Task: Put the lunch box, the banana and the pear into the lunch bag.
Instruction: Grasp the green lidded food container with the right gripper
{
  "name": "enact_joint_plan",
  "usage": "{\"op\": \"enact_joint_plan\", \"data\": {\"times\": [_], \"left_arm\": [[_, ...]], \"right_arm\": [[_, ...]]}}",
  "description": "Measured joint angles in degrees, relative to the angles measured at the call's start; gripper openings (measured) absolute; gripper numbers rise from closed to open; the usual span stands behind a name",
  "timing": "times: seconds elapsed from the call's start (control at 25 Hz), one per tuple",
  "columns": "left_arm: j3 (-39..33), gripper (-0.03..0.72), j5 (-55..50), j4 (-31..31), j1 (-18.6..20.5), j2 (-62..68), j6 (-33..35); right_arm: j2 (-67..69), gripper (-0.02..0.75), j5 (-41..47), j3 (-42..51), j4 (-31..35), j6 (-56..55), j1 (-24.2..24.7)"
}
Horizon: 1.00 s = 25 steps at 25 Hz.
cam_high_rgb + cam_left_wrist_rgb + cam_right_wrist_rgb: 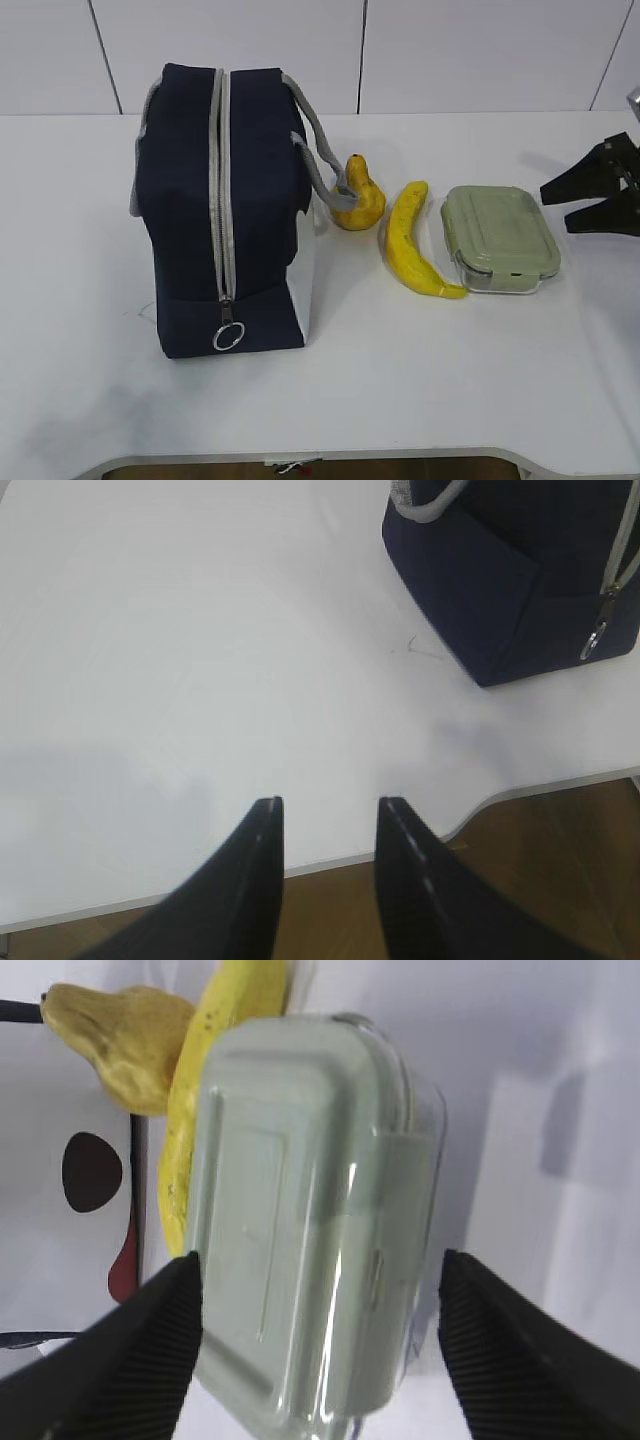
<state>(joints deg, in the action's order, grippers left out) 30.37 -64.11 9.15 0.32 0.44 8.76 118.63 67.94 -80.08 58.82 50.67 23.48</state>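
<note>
The navy lunch bag (190,200) stands at the left with its grey zipper shut and the ring pull (228,337) at the front; its corner shows in the left wrist view (500,590). To its right lie the pear (358,202), the banana (408,250) and the green-lidded lunch box (500,238). My right gripper (557,205) is open and empty, just right of the lunch box; its jaws stand wide, apart from the box. The pear (120,1040) and banana (215,1070) lie beyond. My left gripper (330,802) is open and empty over the table's front edge.
The white table (420,380) has a curved front edge (540,788) with brown floor below. A white surface with a black oval and a red mark (92,1172) shows left of the banana in the right wrist view. A white panelled wall stands behind the table.
</note>
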Motion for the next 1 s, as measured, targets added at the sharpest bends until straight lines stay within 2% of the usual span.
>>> {"op": "enact_joint_plan", "data": {"times": [0.24, 1.0], "left_arm": [[0.00, 0.243, 0.00, 0.00, 0.00, 0.00, 0.00], [0.00, 0.243, 0.00, 0.00, 0.00, 0.00, 0.00]], "right_arm": [[2.69, 0.582, 0.00, -2.80, 0.10, 0.09, -0.73], [6.20, 0.581, 0.00, -3.06, -0.01, 0.09, -2.50]]}}
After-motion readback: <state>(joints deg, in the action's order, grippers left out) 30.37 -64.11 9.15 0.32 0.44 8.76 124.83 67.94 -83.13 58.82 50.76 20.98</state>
